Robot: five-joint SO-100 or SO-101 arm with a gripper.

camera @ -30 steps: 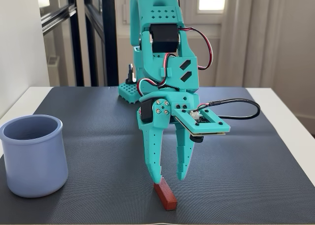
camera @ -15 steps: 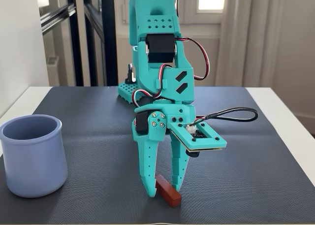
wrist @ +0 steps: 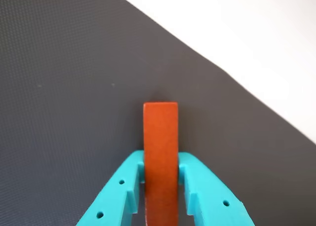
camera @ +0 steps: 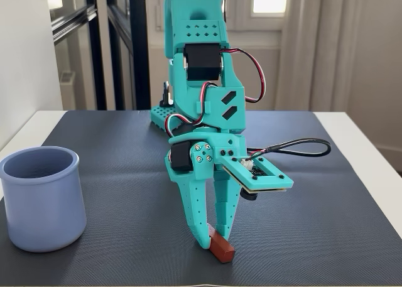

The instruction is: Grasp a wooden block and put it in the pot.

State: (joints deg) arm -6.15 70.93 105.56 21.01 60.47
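The wooden block (wrist: 160, 132) is a reddish-brown bar standing lengthwise between my teal fingers in the wrist view. My gripper (wrist: 161, 159) is closed against both of its long sides. In the fixed view the gripper (camera: 213, 240) points down at the front of the mat, and the block (camera: 223, 250) sits at its fingertips, low on the mat or touching it. The pale blue-lavender pot (camera: 43, 199) stands upright at the left of the mat, well apart from the gripper. It is out of the wrist view.
A dark textured mat (camera: 113, 174) covers a white table (wrist: 247, 28); the mat's edge runs diagonally across the wrist view. The arm's base (camera: 166, 114) stands at the back middle. A camera board with a black cable (camera: 301, 146) sticks out to the right of the wrist.
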